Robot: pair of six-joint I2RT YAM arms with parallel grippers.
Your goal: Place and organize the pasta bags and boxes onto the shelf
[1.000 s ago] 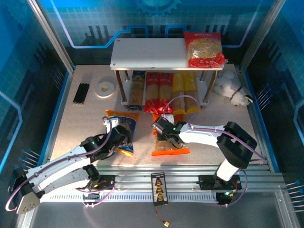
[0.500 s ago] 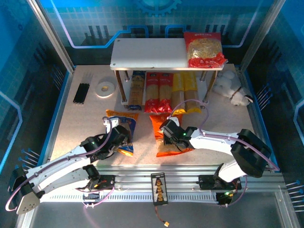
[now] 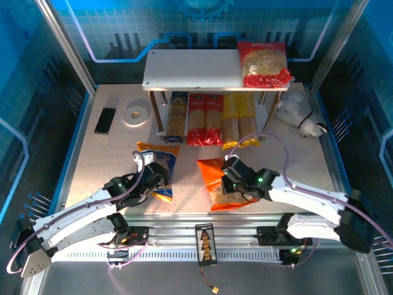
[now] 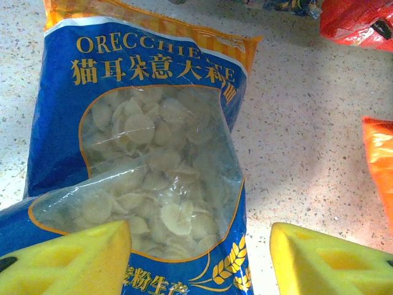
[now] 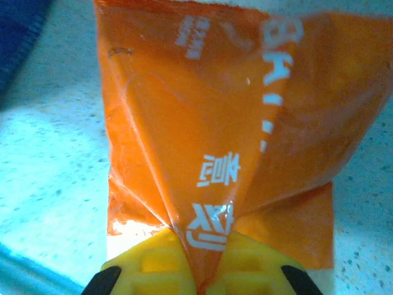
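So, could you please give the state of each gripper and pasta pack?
left gripper, open over blue-orange bag
right gripper, shut on orange bag
blue-orange bag, lying flat, ungripped
orange bag, pinched at a fold
red bag, lying on shelf top
spaghetti packs, side by side on lower tier

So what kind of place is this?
Probably a robot lab cell: aluminium frame with blue printed walls, arms bolted to a rail, a small shelf staged with pasta.

Free shelf (image 3: 190,69) top left of red bag (image 3: 264,64)
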